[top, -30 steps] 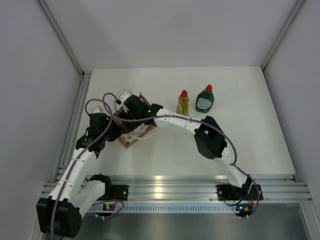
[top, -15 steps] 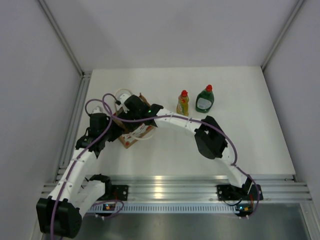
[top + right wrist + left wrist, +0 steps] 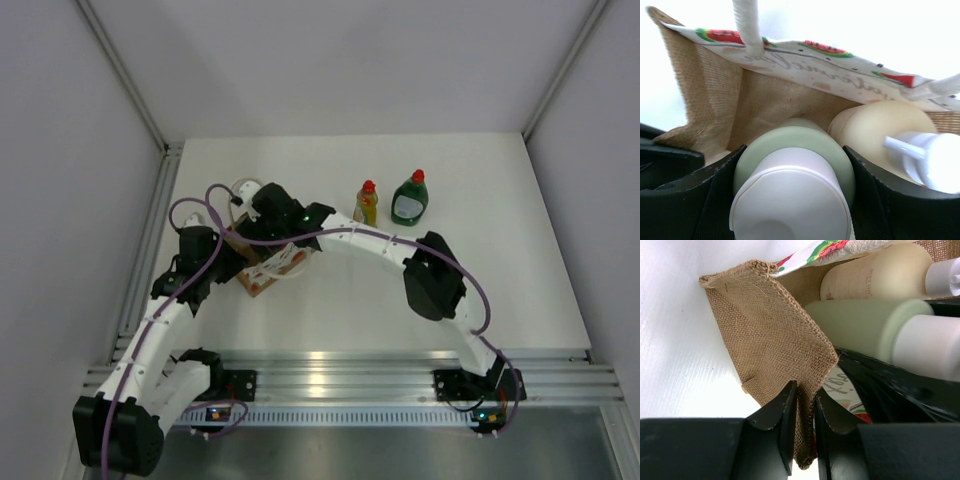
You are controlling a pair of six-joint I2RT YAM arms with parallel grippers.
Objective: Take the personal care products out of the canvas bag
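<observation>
White table, left fingers clamped on canvas bag edge, right fingers tight around white-capped cylinder

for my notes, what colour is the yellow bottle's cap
The cap is red; the top view shows it best.

canvas bag sits left of centre on the table, mostly hidden from above. Tan burlap weave, white side panel with watermelon print and script, white rope handles. One burlap corner is pinched flat between the left gripper fingers. Two products are still inside, side by side and touching: the cream cylinder bottle, pale greenish with a white cap, clamped between the right gripper fingers, and the cream pump bottle with a white pump. Two are out, upright and well right of the bag: yellow bottle with a red cap, and just right of it the dark green bottle with a red cap and white label.
</observation>
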